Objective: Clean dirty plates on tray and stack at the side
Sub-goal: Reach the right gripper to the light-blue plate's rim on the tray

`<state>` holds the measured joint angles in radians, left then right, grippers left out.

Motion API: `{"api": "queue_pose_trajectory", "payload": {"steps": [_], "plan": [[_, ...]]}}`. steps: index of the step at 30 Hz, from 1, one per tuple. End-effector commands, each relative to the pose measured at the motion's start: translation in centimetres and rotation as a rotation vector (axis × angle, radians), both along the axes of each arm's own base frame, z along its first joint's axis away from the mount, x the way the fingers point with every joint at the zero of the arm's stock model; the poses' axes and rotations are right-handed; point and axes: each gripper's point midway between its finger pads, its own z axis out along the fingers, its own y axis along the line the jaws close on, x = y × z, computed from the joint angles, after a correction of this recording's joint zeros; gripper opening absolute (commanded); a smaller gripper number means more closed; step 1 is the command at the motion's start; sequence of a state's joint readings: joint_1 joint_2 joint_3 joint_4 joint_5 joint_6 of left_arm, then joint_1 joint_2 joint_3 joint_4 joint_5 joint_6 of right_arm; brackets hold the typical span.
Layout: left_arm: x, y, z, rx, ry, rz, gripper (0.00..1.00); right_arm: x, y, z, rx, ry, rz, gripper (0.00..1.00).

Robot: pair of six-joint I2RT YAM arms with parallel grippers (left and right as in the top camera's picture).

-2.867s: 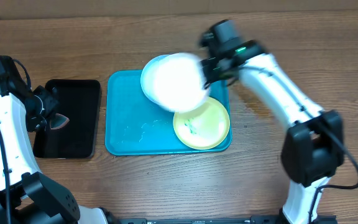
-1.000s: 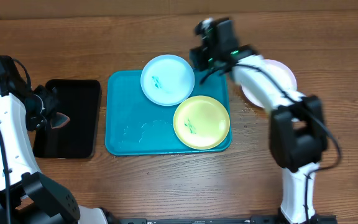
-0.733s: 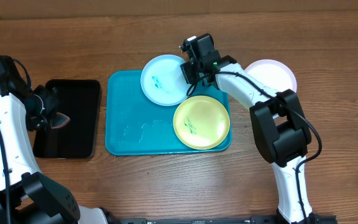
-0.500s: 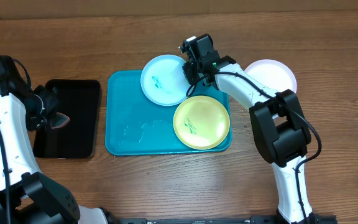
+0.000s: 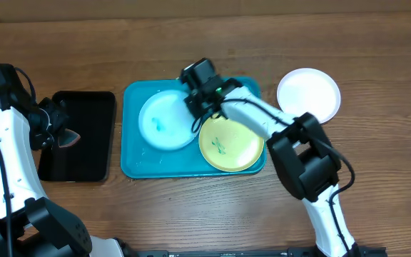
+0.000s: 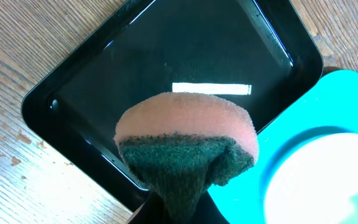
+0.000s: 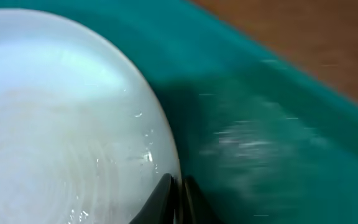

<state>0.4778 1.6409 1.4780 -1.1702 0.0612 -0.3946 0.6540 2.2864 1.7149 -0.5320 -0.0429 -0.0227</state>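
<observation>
The light blue plate (image 5: 165, 121) lies on the turquoise tray (image 5: 135, 160), left of centre, with a teal smear. My right gripper (image 5: 197, 108) is shut on its right rim; the wrist view shows the rim (image 7: 160, 143) pinched between the fingertips (image 7: 164, 194). The yellow-green plate (image 5: 230, 143) with a teal smear lies at the tray's front right. The white plate (image 5: 308, 93) sits on the table right of the tray. My left gripper (image 5: 64, 137) is shut on a pink and green sponge (image 6: 188, 146) over the black tray (image 6: 135, 56).
The black tray (image 5: 77, 135) lies left of the turquoise tray. Wet streaks (image 5: 164, 148) show on the turquoise tray's floor. The wooden table (image 5: 205, 207) extends all round.
My right gripper has closed on the light blue plate's rim and dragged it leftward from the tray's back edge to left of centre. Earlier it set the white plate on the table at the right.
</observation>
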Motion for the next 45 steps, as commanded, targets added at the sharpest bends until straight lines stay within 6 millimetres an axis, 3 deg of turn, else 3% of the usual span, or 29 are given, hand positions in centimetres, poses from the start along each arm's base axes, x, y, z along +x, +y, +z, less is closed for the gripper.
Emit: {"api": "queue_pose_trajectory", "payload": {"steps": [1, 5, 14, 25, 28, 31, 37, 41, 45], "plan": [[0.4, -0.1, 0.1, -0.011, -0.012, 0.016, 0.08, -1.3, 1.8, -0.4, 0.022, 0.029, -0.005, 0.14], [0.4, -0.1, 0.1, -0.013, -0.013, 0.015, 0.04, -0.9, 1.9, -0.2, 0.013, -0.007, -0.014, 0.23], [0.4, -0.2, 0.1, -0.017, -0.014, 0.014, 0.04, 0.1, 2.6, -0.2, -0.030, -0.116, 0.159, 0.26], [0.3, -0.2, 0.1, -0.020, -0.010, 0.014, 0.04, -1.9, 3.4, -2.4, 0.014, -0.012, 0.213, 0.26], [0.3, -0.3, 0.1, -0.021, -0.008, 0.014, 0.04, -2.1, 3.1, -2.6, 0.020, 0.017, 0.174, 0.21], [0.3, -0.3, 0.1, -0.021, -0.008, 0.014, 0.04, -2.3, 2.9, -2.8, 0.037, 0.061, 0.100, 0.04], [0.7, -1.5, -0.6, -0.026, -0.001, -0.022, 0.04, -2.8, 1.4, -3.4, 0.016, 0.148, -0.086, 0.04], [1.3, -3.5, -1.9, -0.028, 0.005, -0.084, 0.04, -3.1, -1.0, -3.8, -0.066, 0.193, -0.252, 0.04], [2.5, -6.4, -3.4, -0.035, -0.012, -0.176, 0.04, -3.6, -1.8, -2.9, -0.104, 0.230, -0.306, 0.04]]}}
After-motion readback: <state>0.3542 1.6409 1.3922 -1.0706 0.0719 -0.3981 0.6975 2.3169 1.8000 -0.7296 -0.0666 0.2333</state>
